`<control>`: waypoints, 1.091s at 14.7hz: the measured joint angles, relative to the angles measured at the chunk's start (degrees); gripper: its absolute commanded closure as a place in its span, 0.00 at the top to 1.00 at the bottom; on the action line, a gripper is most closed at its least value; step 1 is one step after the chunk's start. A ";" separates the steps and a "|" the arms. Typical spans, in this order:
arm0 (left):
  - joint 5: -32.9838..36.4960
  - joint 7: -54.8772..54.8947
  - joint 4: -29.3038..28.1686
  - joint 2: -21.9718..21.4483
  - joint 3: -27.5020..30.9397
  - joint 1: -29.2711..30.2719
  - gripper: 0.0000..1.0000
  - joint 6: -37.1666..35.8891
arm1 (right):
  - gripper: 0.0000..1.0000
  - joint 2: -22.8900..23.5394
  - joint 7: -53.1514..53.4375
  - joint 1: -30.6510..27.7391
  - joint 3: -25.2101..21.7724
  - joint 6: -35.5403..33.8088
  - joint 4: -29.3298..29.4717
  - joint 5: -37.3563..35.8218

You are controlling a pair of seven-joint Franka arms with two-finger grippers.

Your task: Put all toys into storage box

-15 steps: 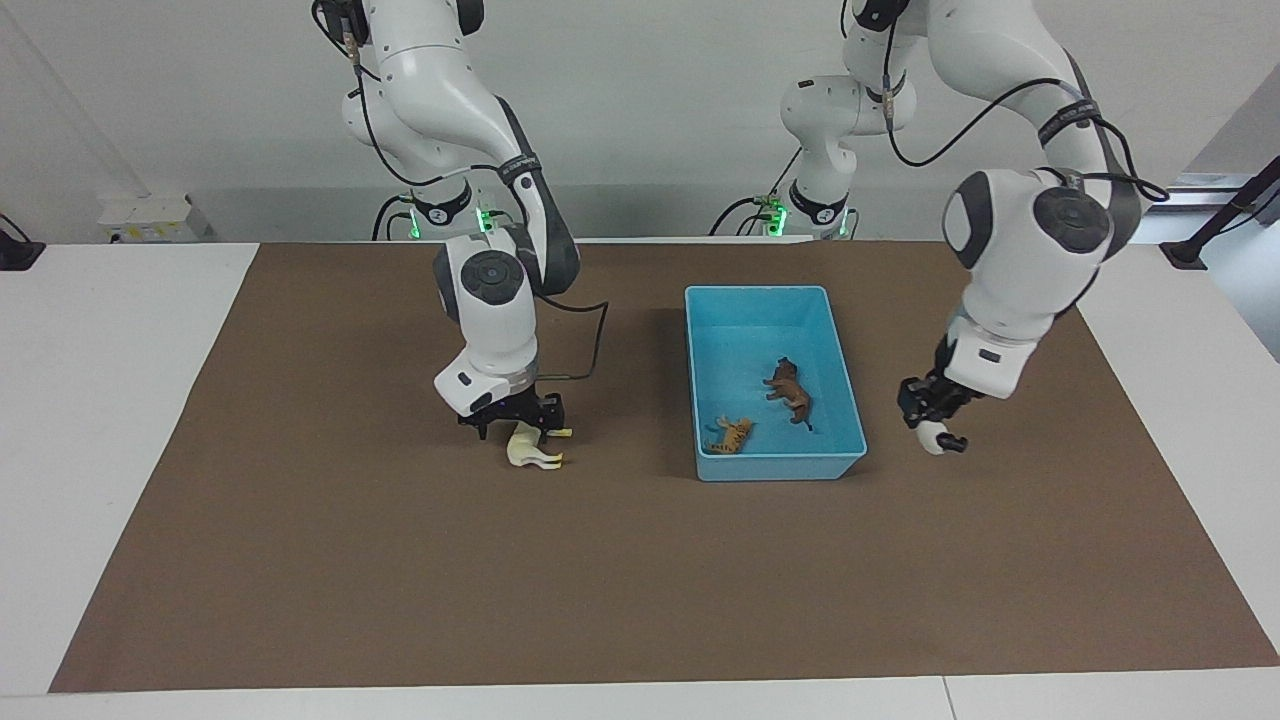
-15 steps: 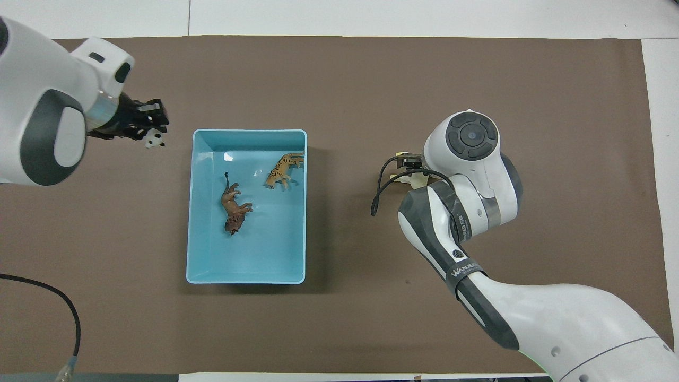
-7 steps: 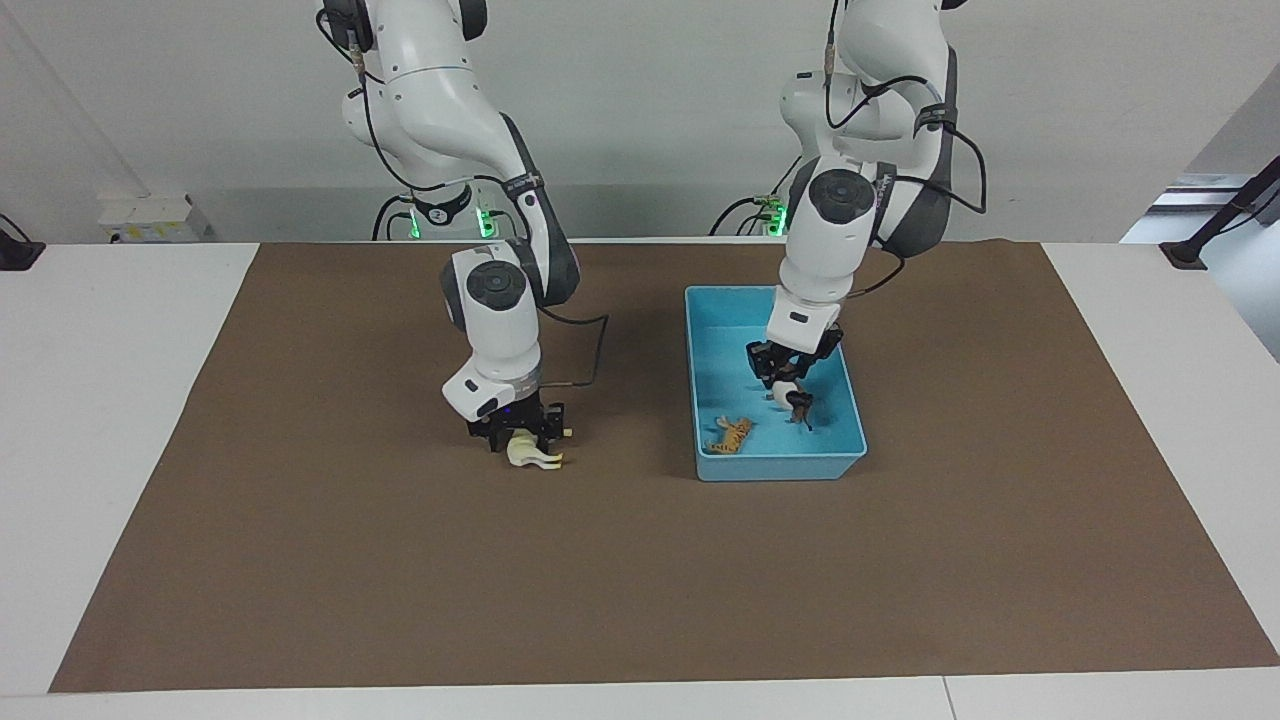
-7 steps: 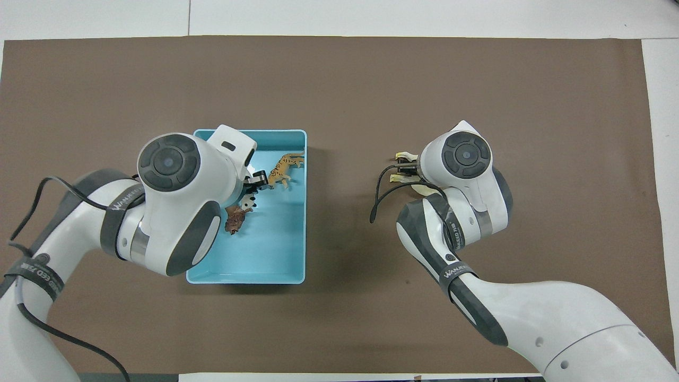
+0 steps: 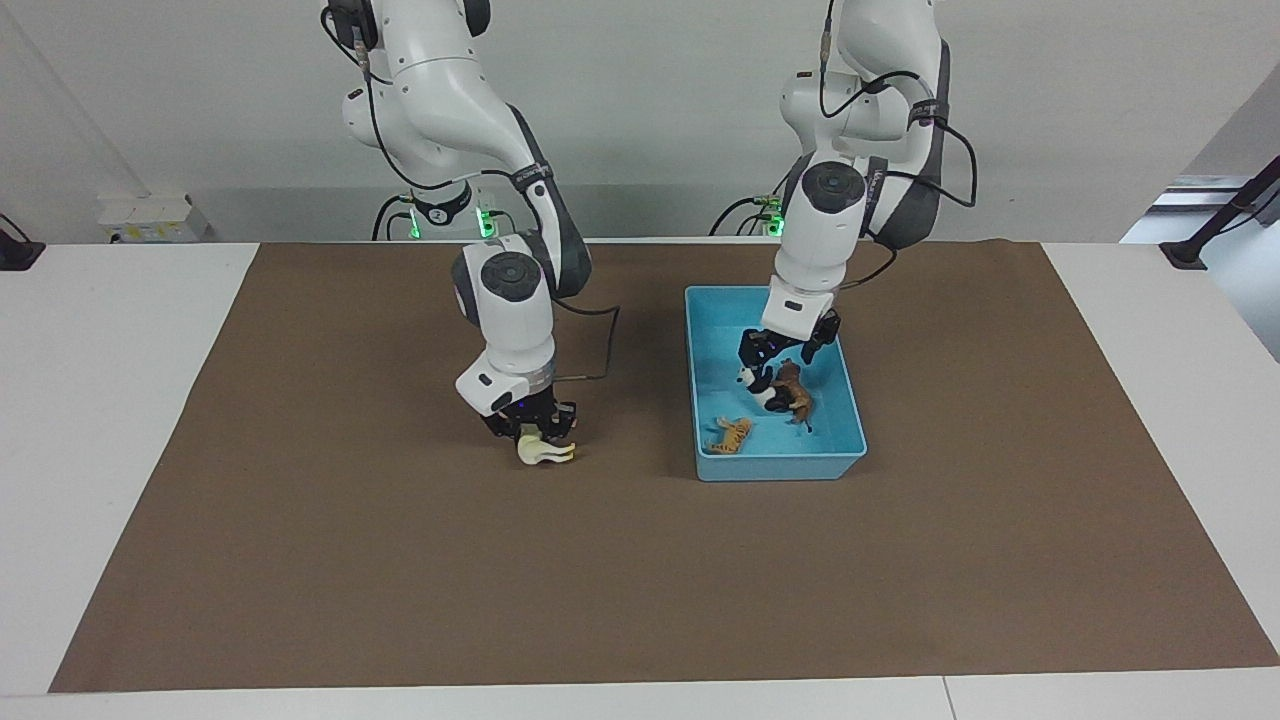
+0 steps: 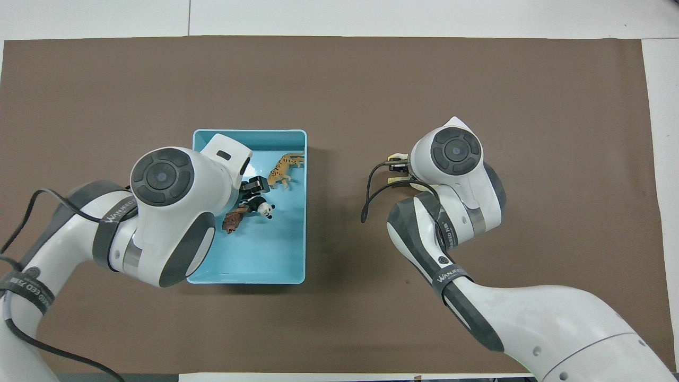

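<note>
The left gripper (image 5: 774,352) hung over the light-blue storage box (image 5: 838,367), fingers spread and holding nothing. The panda (image 5: 757,385) lay just below it in the box, touching the brown animal (image 5: 793,390); the tiger (image 5: 732,435) lay apart from them in the box's corner. The right gripper (image 5: 532,432) was clamped on the cream horse (image 5: 545,452), low over the brown mat (image 5: 400,560) on the desk, toward the right arm's end.

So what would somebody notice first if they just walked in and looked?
Probably the rectangular light-blue plastic storage box on the brown mat, with an orange striped tiger figurine, a brown animal figurine and a black-and-white panda figurine lying inside, under the left gripper. Toward the right arm's end, the right gripper is shut on a cream-white horse figurine.
</note>
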 measured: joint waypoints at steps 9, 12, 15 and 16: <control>-0.01 21.97 23.92 0.82 0.77 14.06 1.00 -24.33 | 0.00 -2.85 16.10 4.65 3.93 -29.99 32.70 8.19; -0.01 25.11 25.21 -0.87 0.76 14.48 1.00 -31.36 | 0.00 0.71 24.04 12.17 4.10 -19.78 35.50 11.39; -0.98 27.13 25.33 -2.98 0.76 14.92 1.00 -34.11 | 0.00 4.88 25.90 15.82 4.09 -14.77 35.78 11.39; -2.43 27.39 25.83 -3.10 0.78 15.40 1.00 -34.10 | 0.99 6.58 25.90 16.49 4.08 -13.15 35.75 11.35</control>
